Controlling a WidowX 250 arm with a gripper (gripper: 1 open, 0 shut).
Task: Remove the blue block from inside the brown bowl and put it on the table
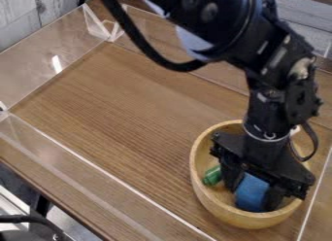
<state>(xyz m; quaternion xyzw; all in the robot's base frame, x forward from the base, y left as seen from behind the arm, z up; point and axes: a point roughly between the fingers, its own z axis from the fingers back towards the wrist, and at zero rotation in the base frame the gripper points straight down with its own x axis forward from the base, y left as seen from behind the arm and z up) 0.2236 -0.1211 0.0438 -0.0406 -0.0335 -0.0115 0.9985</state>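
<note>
Across the left and middle of the scene the table point(116, 99) lies bare inside its low clear walls, so there is free wood to set something down on. At the left inner side of the brown bowl point(208, 191) a small green thing point(211, 173) lies against the wall, just beside the pincer point(254, 189); it looks like a marker, though too little of it shows to be sure.

The pincer points straight down into the bowl at the near right of the table, its jaws drawn in on the blue block point(251, 193), which sits between them, low in the bowl. The block's blue face shows below and between the dark fingers.

What could go wrong, as I judge it: the block seems caught near its upper part, so a fast lift could let it pivot or slide out and drop back into the bowl. The left finger stands close to the green thing and might nudge or drag it up along with the block. If a fingertip presses the bowl's floor or wall, the bowl could tip or shift as the arm rises
</note>
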